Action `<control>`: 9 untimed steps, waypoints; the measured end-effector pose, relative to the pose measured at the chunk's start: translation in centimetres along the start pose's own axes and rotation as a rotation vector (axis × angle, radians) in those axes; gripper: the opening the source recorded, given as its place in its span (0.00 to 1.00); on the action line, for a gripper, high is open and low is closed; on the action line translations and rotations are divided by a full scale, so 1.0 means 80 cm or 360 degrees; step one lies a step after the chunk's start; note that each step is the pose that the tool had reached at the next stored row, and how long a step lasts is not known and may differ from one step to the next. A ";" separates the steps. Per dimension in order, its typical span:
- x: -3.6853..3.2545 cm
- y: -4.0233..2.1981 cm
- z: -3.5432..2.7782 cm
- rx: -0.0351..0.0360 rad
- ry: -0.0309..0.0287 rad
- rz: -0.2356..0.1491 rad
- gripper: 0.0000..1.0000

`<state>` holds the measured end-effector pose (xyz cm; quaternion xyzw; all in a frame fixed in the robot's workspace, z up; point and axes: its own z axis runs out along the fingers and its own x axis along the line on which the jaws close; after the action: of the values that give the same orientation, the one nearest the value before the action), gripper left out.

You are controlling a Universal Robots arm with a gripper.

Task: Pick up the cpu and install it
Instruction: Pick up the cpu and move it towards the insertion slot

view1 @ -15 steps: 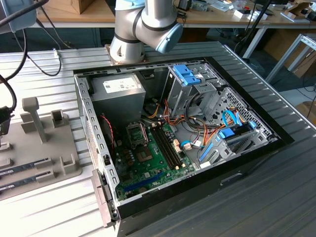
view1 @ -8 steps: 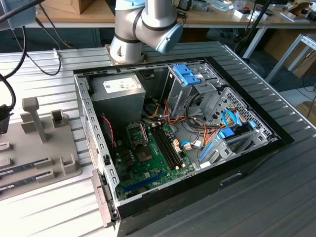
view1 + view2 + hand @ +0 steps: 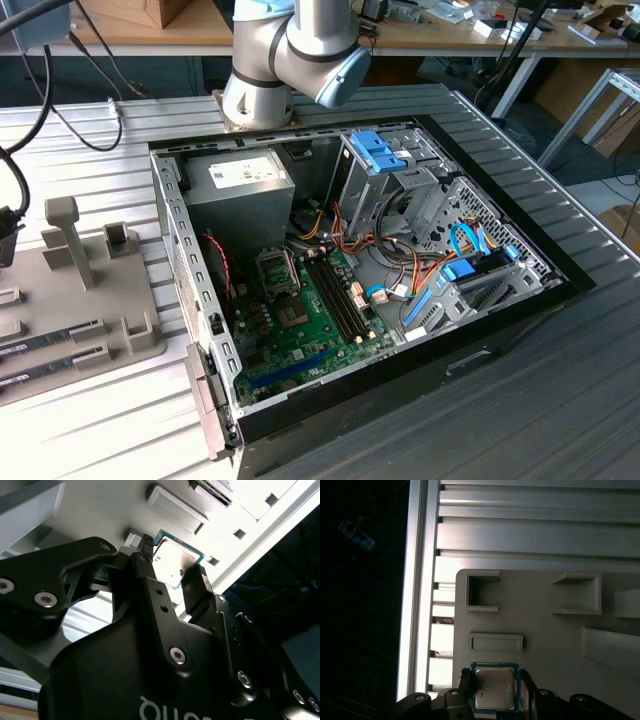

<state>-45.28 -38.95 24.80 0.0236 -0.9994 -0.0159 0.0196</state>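
Here, in both wrist views, the gripper appears clamped on the cpu, its two black fingers pressing on opposite edges of the square chip. The cpu lies flat, silver lid towards the wrist, over the grey holder tray, just beside the tray's shallow rectangular recess. I cannot tell whether it touches the tray.

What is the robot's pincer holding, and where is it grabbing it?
The pincer looks shut on the cpu, pinching its two opposite side edges.
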 end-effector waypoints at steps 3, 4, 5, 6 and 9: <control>0.0001 0.0001 -0.0028 0.0000 0.00002 0.0000 0.47; 0.0002 0.0001 -0.0039 0.0000 0.00001 0.0000 0.47; 0.0002 0.0002 -0.0052 0.0000 -0.00003 0.0000 0.47; 0.0003 0.0002 -0.0063 0.0000 0.00000 0.0000 0.47; 0.0003 0.0003 -0.0082 0.0000 0.00000 0.0000 0.47</control>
<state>-45.29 -38.95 25.46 0.0236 -0.9994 -0.0159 0.0197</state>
